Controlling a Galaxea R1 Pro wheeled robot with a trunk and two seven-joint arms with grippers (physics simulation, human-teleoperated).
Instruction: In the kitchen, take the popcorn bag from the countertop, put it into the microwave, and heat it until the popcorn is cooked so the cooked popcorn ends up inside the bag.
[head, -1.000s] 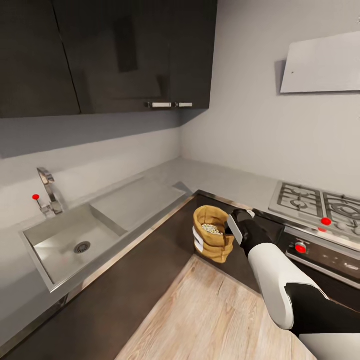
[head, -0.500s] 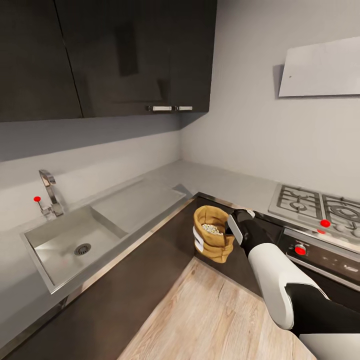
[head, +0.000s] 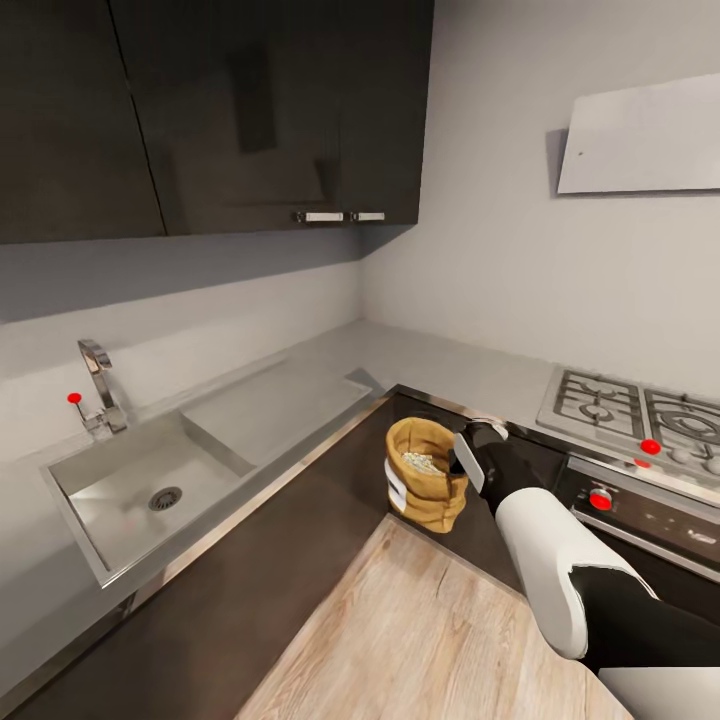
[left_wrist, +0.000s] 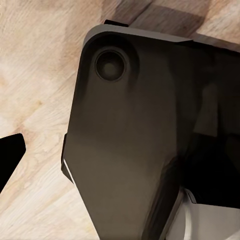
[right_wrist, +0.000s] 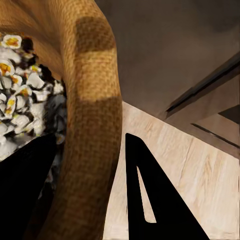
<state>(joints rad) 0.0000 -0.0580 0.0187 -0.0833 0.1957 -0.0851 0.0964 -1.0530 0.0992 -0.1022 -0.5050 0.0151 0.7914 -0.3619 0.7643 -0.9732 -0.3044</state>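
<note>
Head view: the right end effector (head: 466, 452) holds the popcorn bag (head: 424, 487) by its rolled rim, clamped on the side nearest the arm. The bag hangs in the air in the inner corner of the kitchen, in front of the dark cabinet fronts (head: 300, 560) and above the light wood floor (head: 420, 630). It sits below the edge of the worktop (head: 440, 365), not resting on it. Bag is upright, mouth open upward.

Popcorn (head: 420, 461) is visible inside the mouth as a small whitish heap (individual pieces too small to make out in this view).

Right wrist view: the bag rim (right_wrist: 95, 125) crosses between the two dark fingers (right_wrist: 150, 200), one finger inside the mouth and one outside. So the right end effector is closed on the rim. The popcorn (right_wrist: 20, 100) shows here as white puffed pieces with yellow centres.

Surroundings, head view:
- Steel sink (head: 140, 480) with a tap (head: 100, 385) set in the worktop at the left.
- Gas hob (head: 630, 405) at the right, red-marked knobs along its front.
- Flat white hood (head: 640, 135) on the wall above the hob.
- Dark upper cabinets (head: 220, 110) over the sink run.

Left wrist view: a dark panel of the robot's own body (left_wrist: 145, 145) lies over the wood floor (left_wrist: 35, 75). Only one dark finger tip (left_wrist: 9, 155) shows at the edge, so I cannot tell whether the left end effector is open or closed.
</note>
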